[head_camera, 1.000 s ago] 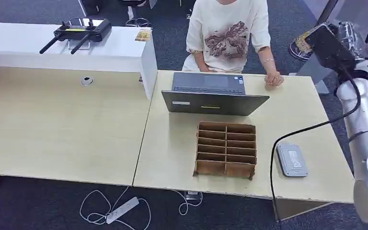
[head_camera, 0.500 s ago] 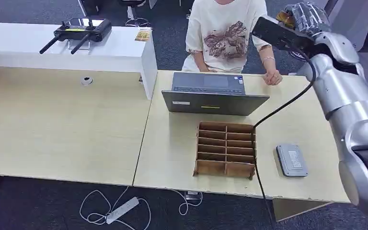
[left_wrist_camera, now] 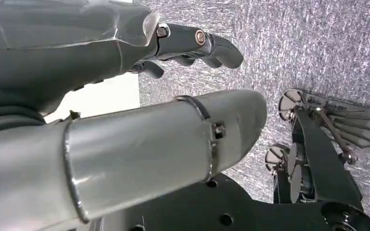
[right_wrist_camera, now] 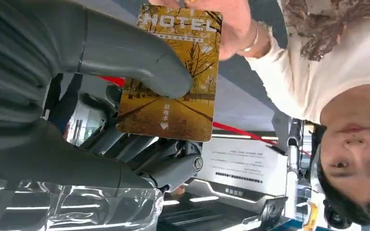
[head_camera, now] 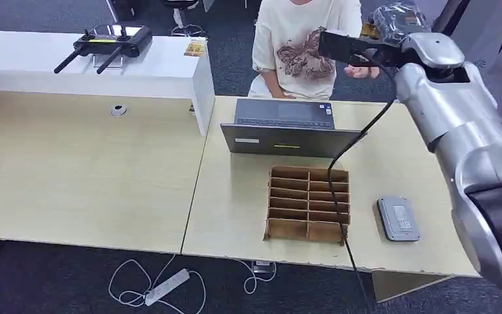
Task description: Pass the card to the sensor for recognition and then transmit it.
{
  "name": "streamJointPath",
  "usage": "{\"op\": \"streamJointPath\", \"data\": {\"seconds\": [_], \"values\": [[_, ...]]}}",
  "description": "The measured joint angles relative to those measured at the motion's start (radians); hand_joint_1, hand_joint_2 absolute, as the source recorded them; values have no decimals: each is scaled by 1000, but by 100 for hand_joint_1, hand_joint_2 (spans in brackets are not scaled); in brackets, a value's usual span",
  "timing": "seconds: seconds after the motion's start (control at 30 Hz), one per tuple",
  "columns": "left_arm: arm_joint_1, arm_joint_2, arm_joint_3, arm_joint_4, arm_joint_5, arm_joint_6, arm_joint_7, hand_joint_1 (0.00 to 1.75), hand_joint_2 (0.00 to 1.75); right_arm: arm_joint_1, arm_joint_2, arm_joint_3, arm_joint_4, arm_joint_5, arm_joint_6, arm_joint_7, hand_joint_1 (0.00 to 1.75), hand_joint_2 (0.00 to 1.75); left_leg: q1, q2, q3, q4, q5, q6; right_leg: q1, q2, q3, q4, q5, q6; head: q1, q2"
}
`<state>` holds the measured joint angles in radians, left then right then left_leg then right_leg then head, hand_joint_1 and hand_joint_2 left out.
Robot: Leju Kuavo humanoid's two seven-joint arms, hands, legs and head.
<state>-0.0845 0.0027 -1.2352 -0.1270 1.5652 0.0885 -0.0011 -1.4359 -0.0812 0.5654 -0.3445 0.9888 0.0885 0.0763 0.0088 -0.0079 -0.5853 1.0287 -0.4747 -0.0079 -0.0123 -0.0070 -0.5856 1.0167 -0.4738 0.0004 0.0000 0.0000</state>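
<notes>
Card (right_wrist_camera: 173,77) sits in the right hand (right_wrist_camera: 125,110), thumb pressed on its face, darker fingers behind it; the person's hand (right_wrist_camera: 221,24) grips the far end. Both are touching it, so I read this as the handover step. Can't tell whether the sensor pass is already done. Next move needs the right hand to loosen its pinch only once the person has a firm hold, otherwise the card drops. Left hand (left_wrist_camera: 192,45) hangs over carpet, fingers apart and lightly curled, holding nothing. On the desk: grey sensor (head_camera: 398,219) near the right edge, beside the wooden slot rack (head_camera: 308,204); laptop (head_camera: 287,127) further out. Card print reads "HOTEL"; smaller characters below are illegible.
</notes>
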Motion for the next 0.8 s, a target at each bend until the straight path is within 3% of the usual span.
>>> {"op": "streamJointPath", "data": {"seconds": [0.4,0.43,0.47,0.5,0.8], "values": [[1,0,-1,0,5,-2,0,0,0,-2,10,21,24,18,-2,3,175,175,0,0,0,0,0,0,0,0,0,0,0,0,0,0],[1,0,-1,0,5,-2,0,0,0,-2,10,21,24,18,-2,3,54,175,0,0,0,0,0,0,0,0,0,0,0,0,0,0],[1,0,-1,0,5,-2,0,0,0,-2,10,22,25,19,-2,3,21,175,0,0,0,0,0,0,0,0,0,0,0,0,0,0],[1,0,-1,0,5,-2,0,0,0,-2,10,22,25,19,-2,3,0,175,0,0,0,0,0,0,0,0,0,0,0,0,0,0],[1,0,-2,0,6,-2,-2,0,0,-2,10,23,27,35,-13,3,0,175,0,0,0,0,0,0,0,0,0,0,0,0,0,0]]}}
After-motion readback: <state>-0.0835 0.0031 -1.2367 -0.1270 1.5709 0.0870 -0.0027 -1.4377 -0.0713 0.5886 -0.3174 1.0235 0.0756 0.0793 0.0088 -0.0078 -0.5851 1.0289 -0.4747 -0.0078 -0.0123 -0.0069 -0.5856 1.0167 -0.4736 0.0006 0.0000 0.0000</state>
